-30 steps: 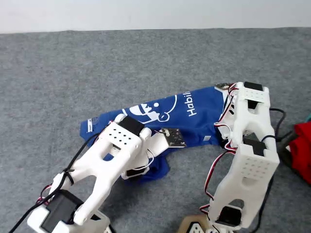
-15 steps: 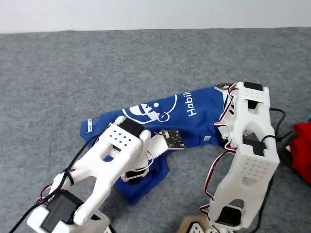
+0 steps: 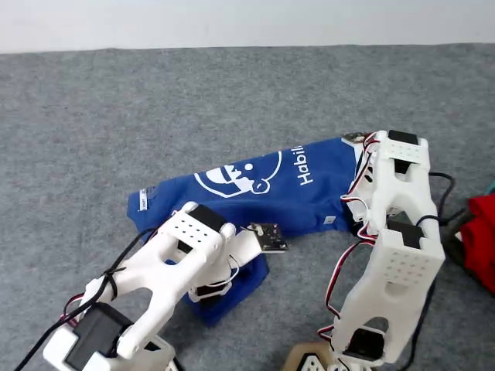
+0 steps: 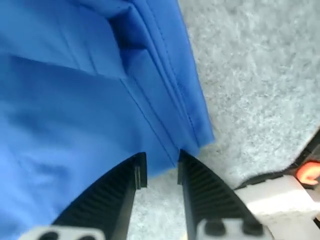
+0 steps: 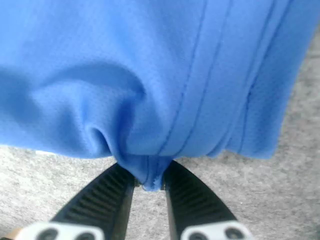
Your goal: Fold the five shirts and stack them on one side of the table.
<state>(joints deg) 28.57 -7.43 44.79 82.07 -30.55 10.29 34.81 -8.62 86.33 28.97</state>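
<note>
A blue shirt (image 3: 267, 189) with white print lies crumpled on the grey table (image 3: 116, 116), partly under both arms. The left arm (image 3: 186, 243) stands over the shirt's near corner, which trails toward the front edge. In the left wrist view my left gripper (image 4: 161, 162) is part open at the shirt's hemmed edge (image 4: 165, 115). The right arm (image 3: 398, 201) stands at the shirt's right end. My right gripper (image 5: 149, 181) is shut on a bunched fold of the blue shirt (image 5: 150, 100), just above the table.
A red cloth (image 3: 483, 243) lies at the table's right edge beside a dark cable. The far half and the left of the grey table are bare. The arms' bases stand at the front edge.
The left arm has pulled back toward the front edge, and the shirt's near corner has spread out that way. The right arm has kept still.
</note>
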